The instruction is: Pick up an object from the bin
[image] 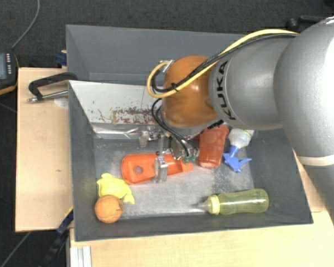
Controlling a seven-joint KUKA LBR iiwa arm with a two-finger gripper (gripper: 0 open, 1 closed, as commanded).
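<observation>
Tool [162, 167] hung low at the middle of the bin [80, 149], right over the flat orange plastic piece [138, 170] beside a red bottle [211, 147]; whether it stood apart or together could not be told. This looked like the grasp step: next, a sure hold, then a straight lift.

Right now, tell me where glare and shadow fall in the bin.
Camera view: strong glare on the bin's pale back wall; the arm casts shadow over the floor around the hand and the red bottle; the orange tool, yellow-green bottle and orange ball in front lie evenly lit.
</observation>
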